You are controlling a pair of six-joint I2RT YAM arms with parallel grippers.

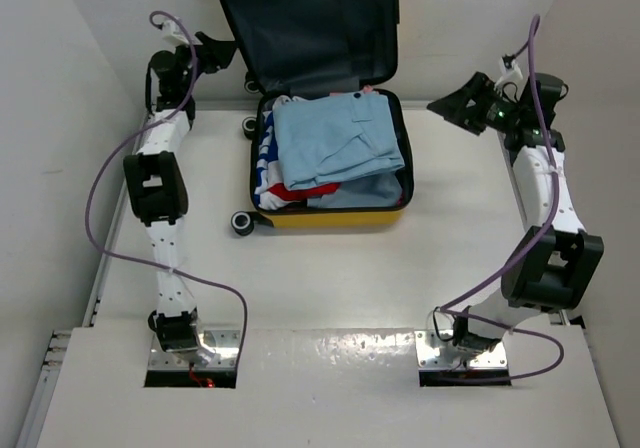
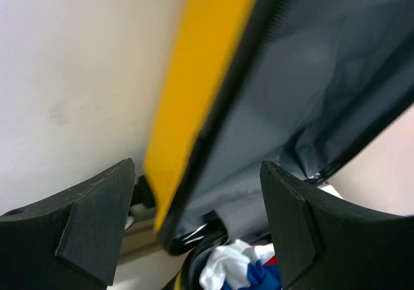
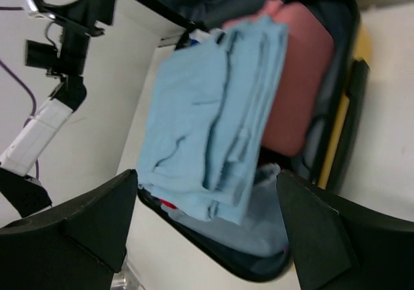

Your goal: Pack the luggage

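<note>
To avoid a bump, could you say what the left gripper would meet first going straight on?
Most likely the yellow hard-shell edge of the suitcase's raised lid, framed between the left gripper's open fingers; depth is unclear.

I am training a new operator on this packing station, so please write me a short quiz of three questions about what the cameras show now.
1. True or false: the lid of the luggage is shut.
2. Which item lies on top inside it? A) light blue garment B) black jacket C) green towel
3. Which gripper is close beside the lid's edge, the left gripper or the right gripper?
Key: 1 false, the lid stands open. 2 A. 3 the left gripper; both grippers are open and hold nothing.
</note>
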